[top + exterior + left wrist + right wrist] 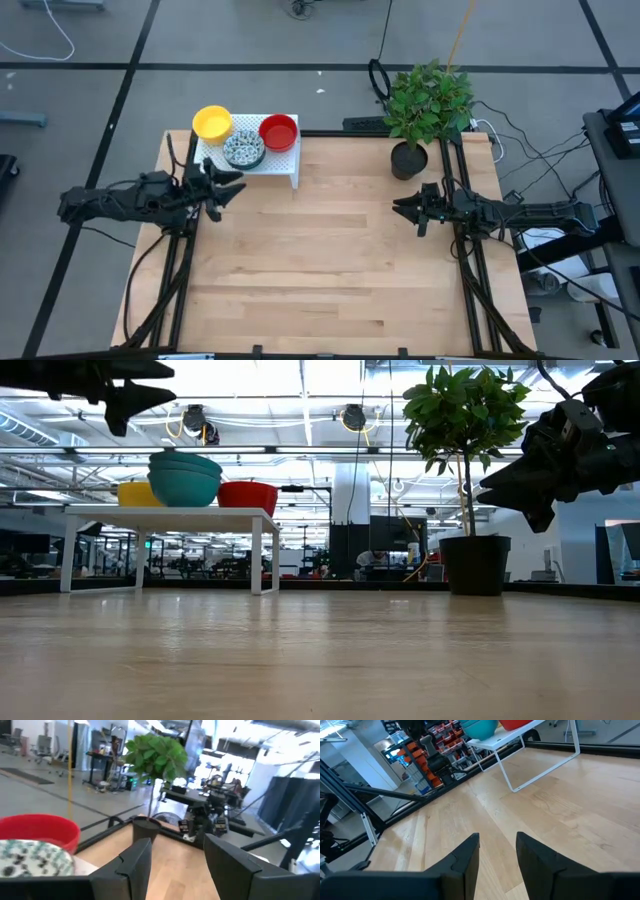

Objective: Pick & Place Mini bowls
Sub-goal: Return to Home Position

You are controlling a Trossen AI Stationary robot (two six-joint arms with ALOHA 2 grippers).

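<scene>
Mini bowls sit on the white rack (280, 163) at the table's far left: a yellow one (212, 122), a stack of white speckled ones (243, 149) and a red one (278, 131). In the low view the speckled ones show teal sides (185, 478). My left gripper (232, 186) hovers open just in front of the rack's near left corner, above the table, pointing level toward the table's right. In its wrist view (177, 862) the red bowl (40, 830) and the speckled bowls (30, 857) lie beside it. My right gripper (405, 212) waits mostly closed at the right, above the table, nothing between its fingers (497, 852).
A green plant in a black pot (408, 160) stands at the far right, close behind my right gripper. The wooden tabletop (330, 270) stretches between the two arms and toward the near edge. Dark frame rails run along both sides (480, 290).
</scene>
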